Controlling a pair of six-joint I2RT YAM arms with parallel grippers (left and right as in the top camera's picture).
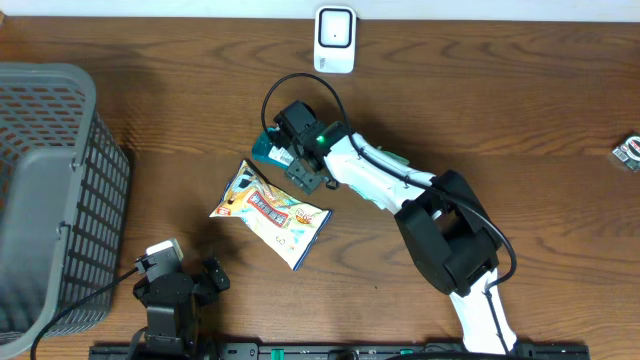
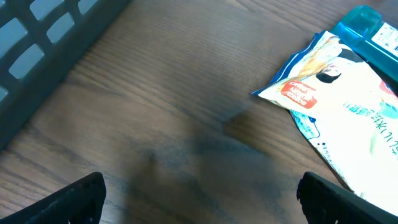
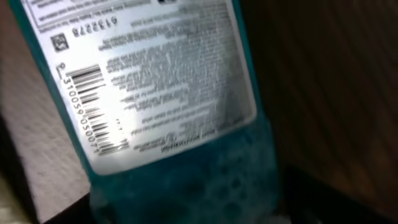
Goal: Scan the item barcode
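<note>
A teal bottle (image 1: 268,150) lies on the wooden table beside a snack bag (image 1: 270,212). My right gripper (image 1: 283,156) is down over the bottle. In the right wrist view the bottle (image 3: 186,180) fills the space between the dark fingers (image 3: 336,199), with no gap showing. Its white label carries a barcode (image 3: 93,112) facing the camera. A white scanner (image 1: 334,40) stands at the table's far edge. My left gripper (image 1: 195,272) rests near the front edge, open and holding nothing (image 2: 199,205). Its view takes in the snack bag (image 2: 348,106) and the bottle's end (image 2: 367,25).
A grey mesh basket (image 1: 60,200) fills the left side and also shows in the left wrist view (image 2: 37,37). A small metallic object (image 1: 630,150) lies at the right edge. A black cable (image 1: 300,85) loops above the right gripper.
</note>
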